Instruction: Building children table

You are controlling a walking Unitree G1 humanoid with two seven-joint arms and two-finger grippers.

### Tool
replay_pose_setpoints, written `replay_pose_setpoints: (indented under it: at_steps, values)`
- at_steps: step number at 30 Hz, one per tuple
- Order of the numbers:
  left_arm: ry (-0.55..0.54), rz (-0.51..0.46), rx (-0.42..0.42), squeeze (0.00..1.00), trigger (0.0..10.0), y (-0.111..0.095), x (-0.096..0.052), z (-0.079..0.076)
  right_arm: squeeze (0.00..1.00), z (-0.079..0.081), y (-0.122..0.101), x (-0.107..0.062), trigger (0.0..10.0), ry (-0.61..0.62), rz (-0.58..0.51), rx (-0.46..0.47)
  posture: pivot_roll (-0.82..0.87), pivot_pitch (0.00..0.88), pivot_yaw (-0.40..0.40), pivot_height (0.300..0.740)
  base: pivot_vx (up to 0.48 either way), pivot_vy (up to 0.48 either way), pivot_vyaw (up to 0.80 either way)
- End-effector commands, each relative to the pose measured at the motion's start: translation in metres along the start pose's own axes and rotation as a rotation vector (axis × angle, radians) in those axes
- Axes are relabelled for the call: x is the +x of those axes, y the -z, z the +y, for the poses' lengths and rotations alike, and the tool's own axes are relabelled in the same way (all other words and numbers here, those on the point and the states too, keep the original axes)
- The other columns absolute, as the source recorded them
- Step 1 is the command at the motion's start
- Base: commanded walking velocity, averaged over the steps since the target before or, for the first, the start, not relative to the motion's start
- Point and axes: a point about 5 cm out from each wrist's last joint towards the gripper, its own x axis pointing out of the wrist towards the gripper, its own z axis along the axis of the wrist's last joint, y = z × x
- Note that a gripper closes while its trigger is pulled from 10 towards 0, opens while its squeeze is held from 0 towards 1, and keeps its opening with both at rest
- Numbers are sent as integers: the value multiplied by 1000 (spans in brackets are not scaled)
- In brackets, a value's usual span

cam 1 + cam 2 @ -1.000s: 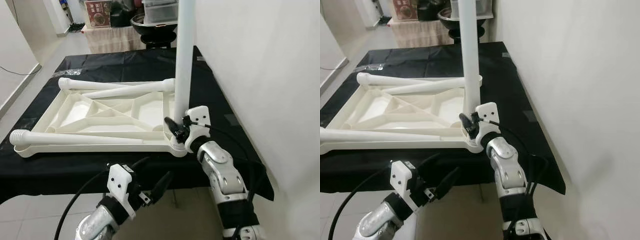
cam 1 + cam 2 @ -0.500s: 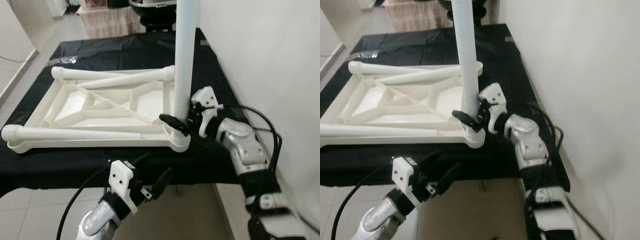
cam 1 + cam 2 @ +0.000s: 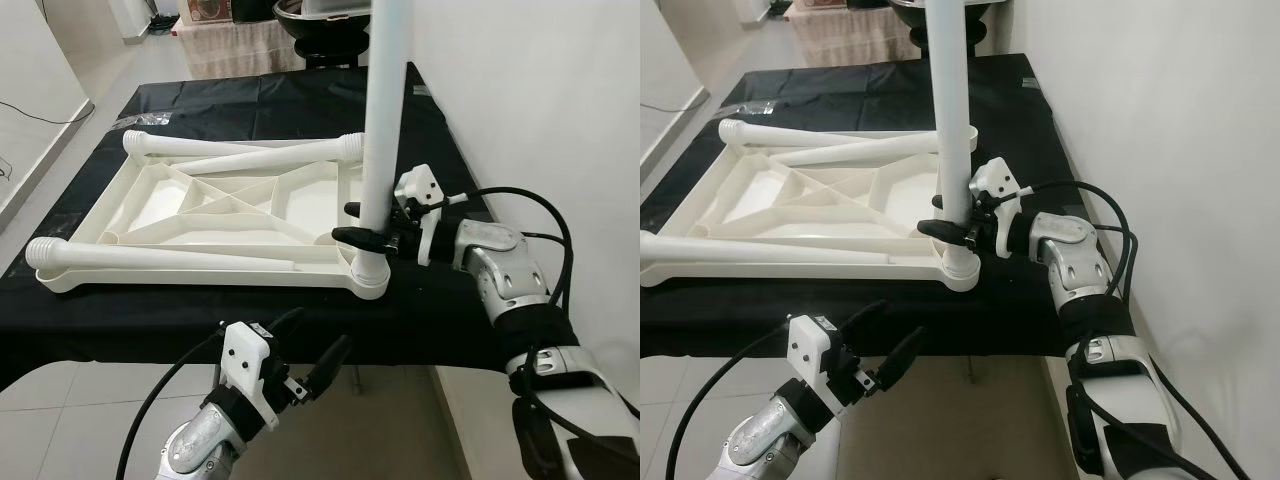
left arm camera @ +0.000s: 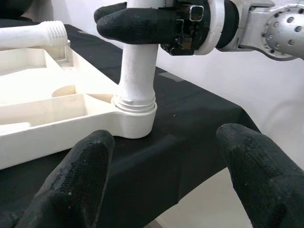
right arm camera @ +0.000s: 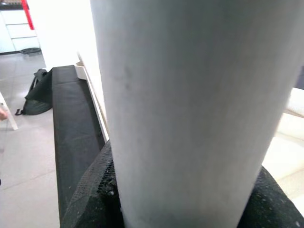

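Clamping upright white leg (image 3: 383,110) near its base, right gripper (image 3: 372,226) fingers pinching it, leg seated in tabletop (image 3: 150,215) corner socket, left gripper (image 3: 305,350) spread, held in front of the table edge

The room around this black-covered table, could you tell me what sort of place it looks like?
Probably a room in a home: pale tiled floor, plain white wall, household clutter at the back, and a white children's tabletop lying upside down for assembly.

A black cloth (image 3: 250,105) covers the table across mid-frame. A white wall (image 3: 540,90) fills the right side. Grey floor tiles (image 3: 60,400) show lower left; a dark bowl-like object (image 3: 325,15) sits top centre.
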Motion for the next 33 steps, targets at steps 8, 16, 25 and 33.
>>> replay_pose_setpoints:
  at_steps: [8,16,25,33]
  values:
    - [-14,16,6,0,10000,3,-3,1,0,7,27,-10,0,274,13,75,60,174,29,740,0,0,0]
    - [-12,16,8,0,10000,2,-4,4,0,52,77,-2,0,746,212,87,55,181,38,740,0,0,0]
    - [-20,13,18,0,10000,3,0,7,0,69,65,43,10000,595,148,110,57,159,22,740,0,0,0]
    - [-18,12,16,0,10000,3,1,7,1000,55,32,43,10000,437,-23,124,55,154,22,740,0,0,0]
